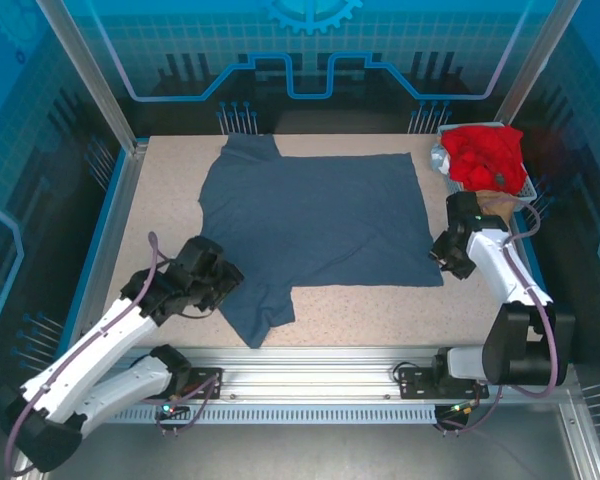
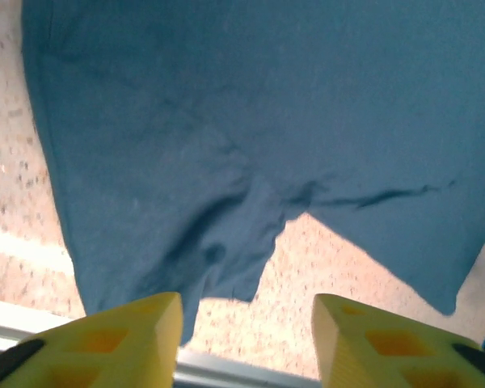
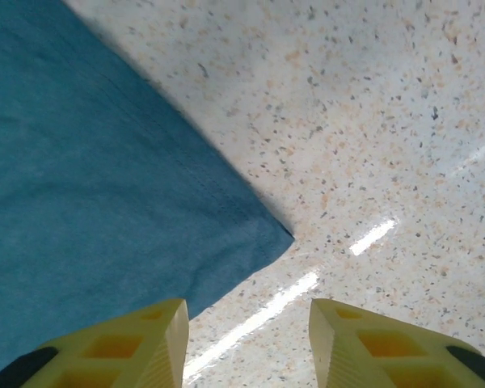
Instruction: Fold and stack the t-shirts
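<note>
A large slate-blue t-shirt (image 1: 315, 225) lies spread flat across the middle of the table, one sleeve reaching toward the near edge. A red t-shirt (image 1: 483, 155) sits bunched in the wire basket at the back right, with a tan t-shirt (image 1: 502, 204) peeking out below it. My left gripper (image 1: 228, 278) hovers at the shirt's near-left sleeve (image 2: 186, 234), open with nothing between its yellow fingers (image 2: 137, 335). My right gripper (image 1: 442, 255) stands open just off the shirt's right hem corner (image 3: 259, 238), holding nothing.
The small grey wire basket (image 1: 528, 186) stands at the back right corner. A metal rail (image 1: 310, 360) runs along the near table edge. Bare speckled tabletop (image 1: 170, 190) lies left of the shirt and in front of it (image 3: 372, 145).
</note>
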Robot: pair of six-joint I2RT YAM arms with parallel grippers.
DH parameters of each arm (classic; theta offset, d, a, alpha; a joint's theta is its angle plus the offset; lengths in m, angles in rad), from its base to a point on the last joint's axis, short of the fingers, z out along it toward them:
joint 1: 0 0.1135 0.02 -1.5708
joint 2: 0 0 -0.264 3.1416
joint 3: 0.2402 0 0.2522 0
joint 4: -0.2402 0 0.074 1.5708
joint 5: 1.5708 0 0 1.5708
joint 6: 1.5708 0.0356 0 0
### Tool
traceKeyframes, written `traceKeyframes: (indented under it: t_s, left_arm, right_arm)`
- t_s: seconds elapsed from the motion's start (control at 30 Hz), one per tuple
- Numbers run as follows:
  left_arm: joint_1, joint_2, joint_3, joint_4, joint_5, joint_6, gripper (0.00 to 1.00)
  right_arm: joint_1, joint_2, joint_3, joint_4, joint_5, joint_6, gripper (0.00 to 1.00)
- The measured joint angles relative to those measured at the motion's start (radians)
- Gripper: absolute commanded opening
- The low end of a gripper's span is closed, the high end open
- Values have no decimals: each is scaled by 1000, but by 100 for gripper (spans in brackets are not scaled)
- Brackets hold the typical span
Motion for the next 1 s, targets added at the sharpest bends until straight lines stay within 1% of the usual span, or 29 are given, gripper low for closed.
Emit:
traceKeyframes:
  t_s: [0.13, 0.23, 0.3, 0.43, 0.5, 0.6, 0.7, 0.8, 1.0]
  left_arm:
    - [123, 188, -24, 107, 45, 13, 32]
    - [184, 345, -37, 196, 78, 20, 25]
    - [222, 457, -35, 249, 97, 38, 23]
    - [301, 653, 3, 276, 118, 97, 21]
    - [357, 707, 36, 268, 141, 130, 21]
    - [444, 767, 100, 280, 143, 194, 21]
    - [511, 838, 185, 280, 146, 267, 22]
    - [545, 905, 271, 279, 145, 341, 26]
    - [552, 966, 381, 268, 145, 469, 32]
  right_arm:
    - [39, 28, 17, 52, -68, -25, 38]
    - [75, 121, 51, 85, -126, -44, 36]
    - [95, 190, 69, 105, -161, -53, 36]
    - [110, 289, 97, 113, -211, -60, 36]
    - [120, 341, 137, 103, -226, -64, 37]
    - [141, 425, 219, 91, -247, -71, 38]
    - [167, 498, 290, 84, -257, -71, 38]
    - [183, 563, 348, 64, -260, -71, 38]
    - [185, 700, 453, 8, -259, -70, 38]
